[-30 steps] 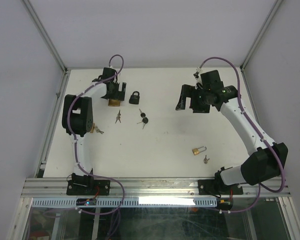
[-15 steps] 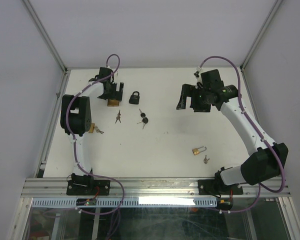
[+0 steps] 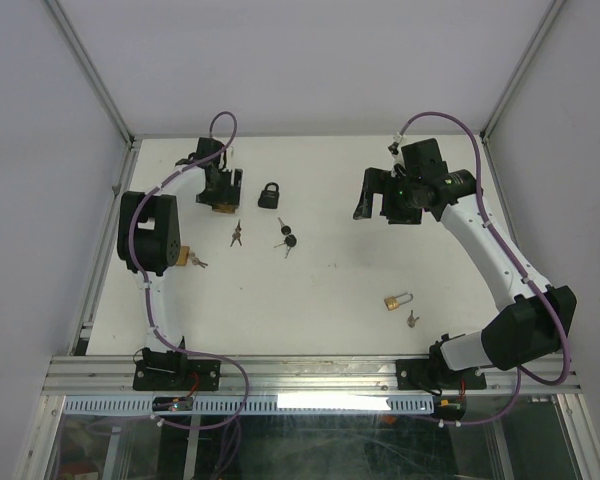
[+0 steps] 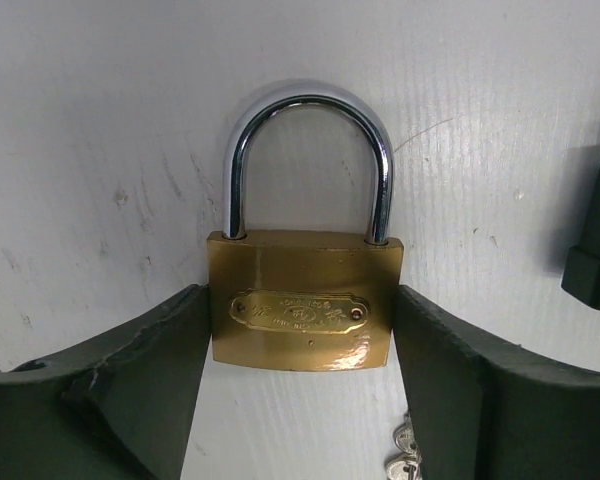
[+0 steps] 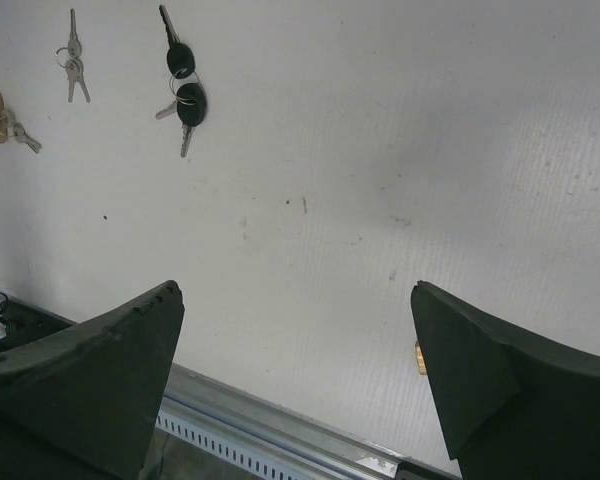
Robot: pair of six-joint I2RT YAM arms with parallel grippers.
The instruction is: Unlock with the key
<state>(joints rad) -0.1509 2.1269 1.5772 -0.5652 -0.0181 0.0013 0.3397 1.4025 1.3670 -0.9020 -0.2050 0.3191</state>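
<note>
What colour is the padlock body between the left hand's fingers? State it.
The padlock body is brass gold; clearest in the left wrist view.

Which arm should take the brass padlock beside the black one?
Left. Its claw is down at the brass padlock, with fingers on either side of the body. The right claw hangs open above the table, well off to the other side.

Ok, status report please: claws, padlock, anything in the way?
Left claw closing on brass padlock on table. Right claw open, empty. Shackle shut. Nothing blocking.
</note>
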